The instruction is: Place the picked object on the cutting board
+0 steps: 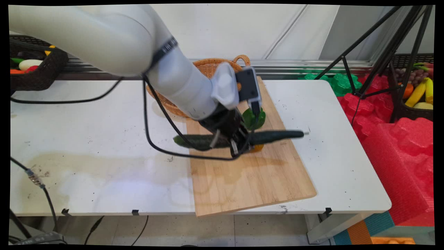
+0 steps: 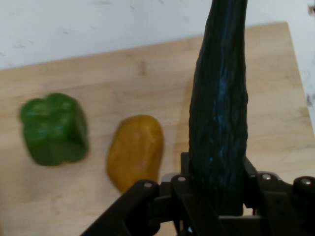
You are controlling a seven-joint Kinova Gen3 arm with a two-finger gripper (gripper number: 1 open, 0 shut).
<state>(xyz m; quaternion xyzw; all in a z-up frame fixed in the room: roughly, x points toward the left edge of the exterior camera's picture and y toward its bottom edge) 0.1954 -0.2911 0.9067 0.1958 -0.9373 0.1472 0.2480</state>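
Dark green cucumber is clamped crosswise in the gripper, held just above the wooden cutting board on the table. Green pepper and yellow-orange piece lie beneath; level carriage is advised.

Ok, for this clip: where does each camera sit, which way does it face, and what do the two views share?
Main view: fixed above the table's near side, looking down across it toward the wall; shows the white arm and the hand over the cutting board.
Hand view: on the hand, looking along it down at the board; its black linkage rises from the bottom edge.
Shared: the dark cucumber in the hand, green pepper, yellow-orange piece, cutting board.
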